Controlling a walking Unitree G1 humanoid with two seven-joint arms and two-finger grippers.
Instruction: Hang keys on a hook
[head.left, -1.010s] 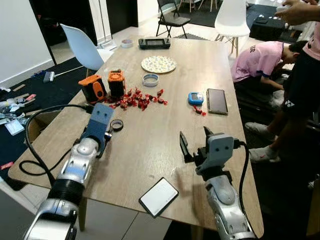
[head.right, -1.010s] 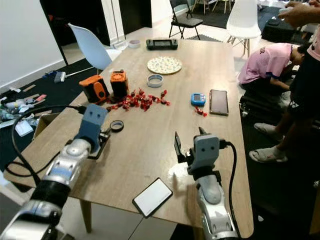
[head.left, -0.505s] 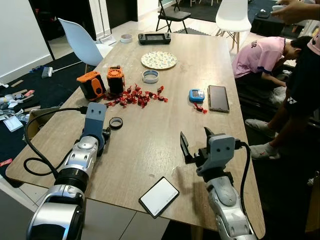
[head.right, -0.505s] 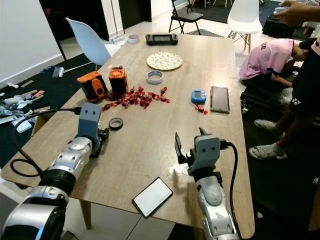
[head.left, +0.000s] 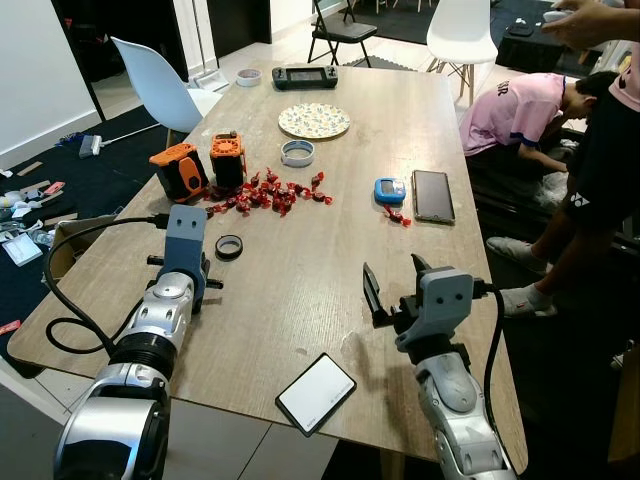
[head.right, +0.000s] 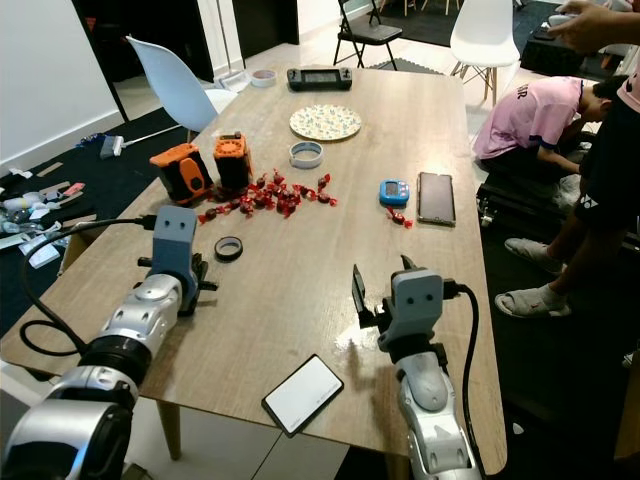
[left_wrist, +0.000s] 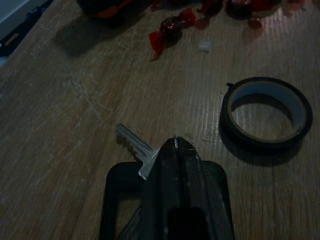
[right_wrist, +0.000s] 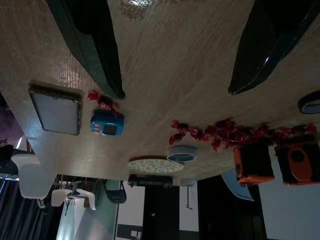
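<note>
Silver key (left_wrist: 134, 146) half hidden by pinching left fingers (left_wrist: 176, 172).

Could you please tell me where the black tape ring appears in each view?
Left eye: tape ring left of centre on the table.
Right eye: same spot.
Left wrist: beside the key.
Right wrist: cut by the edge.
Shared landmark: red candies.
</note>
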